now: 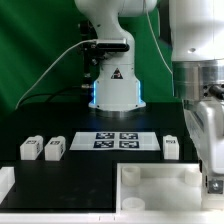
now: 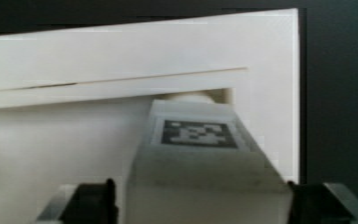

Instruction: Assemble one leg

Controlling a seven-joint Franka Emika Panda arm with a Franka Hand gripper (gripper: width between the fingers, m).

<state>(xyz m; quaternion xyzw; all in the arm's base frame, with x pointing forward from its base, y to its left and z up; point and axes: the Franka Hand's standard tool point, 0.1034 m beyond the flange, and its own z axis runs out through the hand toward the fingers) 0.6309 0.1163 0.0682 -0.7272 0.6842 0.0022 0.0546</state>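
In the wrist view a leg (image 2: pixel 202 150), a white block with a black-and-white tag on its face, sits between my gripper (image 2: pixel 208 205) fingers (image 2: pixel 94 203). The jaws are open around it. Its far end meets the large white tray-shaped piece (image 2: pixel 140 60). In the exterior view that piece (image 1: pixel 150 172) lies at the front. My arm stands over its right end, with the gripper (image 1: pixel 212 184) low at the frame's right edge and the leg's lower part showing below it. Loose legs stand at the left (image 1: pixel 30 148), (image 1: pixel 54 148) and at the right (image 1: pixel 171 147).
The marker board (image 1: pixel 115 140) lies flat in the middle of the black table, in front of the robot base (image 1: pixel 113 90). A white block (image 1: pixel 5 183) stands at the front left edge. A green backdrop lies behind.
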